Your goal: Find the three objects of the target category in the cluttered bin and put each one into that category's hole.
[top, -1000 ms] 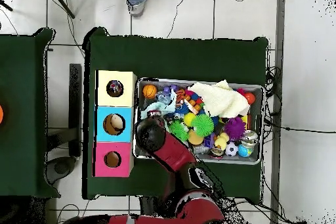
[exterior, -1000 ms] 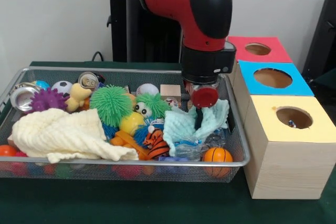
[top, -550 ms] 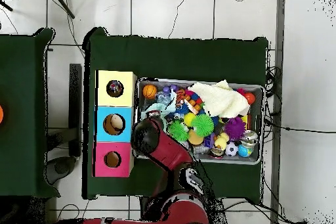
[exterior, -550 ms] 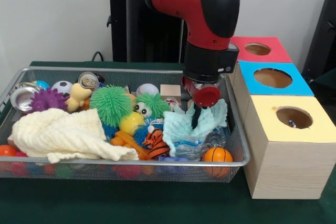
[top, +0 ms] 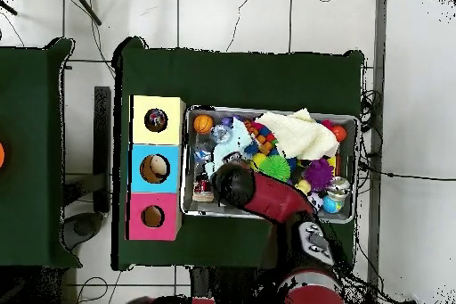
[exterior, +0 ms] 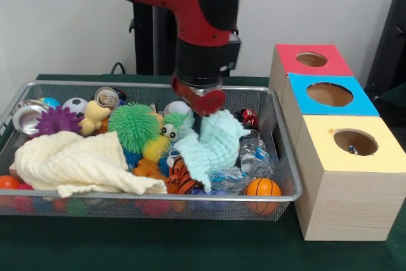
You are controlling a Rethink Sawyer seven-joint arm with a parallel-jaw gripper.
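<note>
The gripper (exterior: pixel 202 118) is lifting a pale blue cloth (exterior: pixel 212 145), clamped on it, over the middle of the basket (exterior: pixel 288 176), leaving the sorting apparently barely begun, boxes (exterior: pixel 346 176) at three o'clock.

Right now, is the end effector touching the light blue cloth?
Touching. In the front view the light blue cloth hangs bunched straight from the end effector, lifted above the toys in the wire bin, with no gap between them.

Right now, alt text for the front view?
A red robot arm's tool lifts a pale blue cloth over a wire basket crowded with toys. Beside the basket stand three boxes with holes: yellow, blue, red.
</note>
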